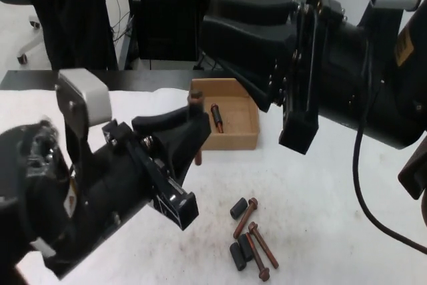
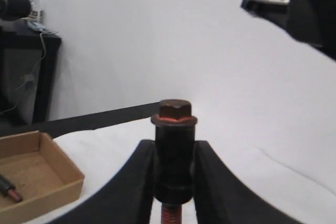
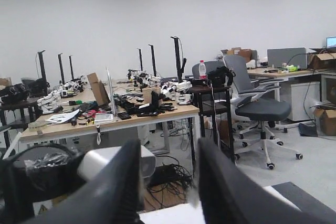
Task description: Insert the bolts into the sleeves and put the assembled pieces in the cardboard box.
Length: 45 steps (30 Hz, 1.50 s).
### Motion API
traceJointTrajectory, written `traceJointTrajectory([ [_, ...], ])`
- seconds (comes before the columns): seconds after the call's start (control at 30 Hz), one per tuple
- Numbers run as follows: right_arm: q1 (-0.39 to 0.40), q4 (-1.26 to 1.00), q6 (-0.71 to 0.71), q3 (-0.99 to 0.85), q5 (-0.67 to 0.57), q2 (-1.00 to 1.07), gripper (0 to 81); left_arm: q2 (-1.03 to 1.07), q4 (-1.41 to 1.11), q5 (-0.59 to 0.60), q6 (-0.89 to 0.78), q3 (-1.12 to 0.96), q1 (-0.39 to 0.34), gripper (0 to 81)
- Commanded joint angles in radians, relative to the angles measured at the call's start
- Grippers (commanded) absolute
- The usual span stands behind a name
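Bolt (image 2: 174,115) in sleeve (image 2: 173,169) stands upright, clamped between left fingers (image 2: 131,184).

Sleeved bolt (image 2: 174,115) upright in left hand (image 2: 174,149); assembled piece (image 1: 217,117) in box (image 1: 230,141); bolts (image 1: 264,246), sleeves (image 1: 238,207) loose.

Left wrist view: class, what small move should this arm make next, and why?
Probably swing toward the brown cardboard box and lower in. The left gripper has its fingers shut on the black cylindrical sleeve with the rusty hex-head bolt already through it; one assembled piece lies inside.
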Motion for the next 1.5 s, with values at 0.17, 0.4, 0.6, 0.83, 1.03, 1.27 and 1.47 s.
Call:
traceJointTrajectory([
  [0.17, -0.023, 0.065, 0.023, -0.004, 0.146, -0.007, 25.1, 0.176, 0.338, 0.080, -0.036, -0.233, 0.139, 0.2],
  [0.4, -0.166, 0.416, 0.027, -0.004, 0.155, -0.026, 11.4, 0.504, 0.497, 0.186, -0.030, -0.582, 0.211, 0.2],
  [0.6, -0.306, 0.776, 0.025, -0.004, 0.161, -0.068, 0.8, 0.761, 0.621, 0.189, 0.022, -0.876, 0.214, 0.2],
  [0.83, -0.427, 0.935, 0.019, -0.004, 0.149, -0.072, 0.8, 1.023, 0.855, 0.201, 0.085, -1.220, 0.214, 0.2],
  [1.03, -0.458, 0.940, 0.019, -0.004, 0.122, -0.072, 0.8, 1.238, 1.089, 0.156, 0.111, -1.493, 0.214, 0.2],
  [1.27, -0.458, 0.943, 0.019, -0.004, 0.084, -0.072, 0.8, 1.389, 1.166, 0.161, 0.114, -1.659, 0.214, 0.2],
  [1.47, -0.458, 0.954, 0.019, -0.004, 0.070, -0.072, 0.8, 1.412, 1.158, 0.163, 0.154, -1.662, 0.214, 0.0],
])
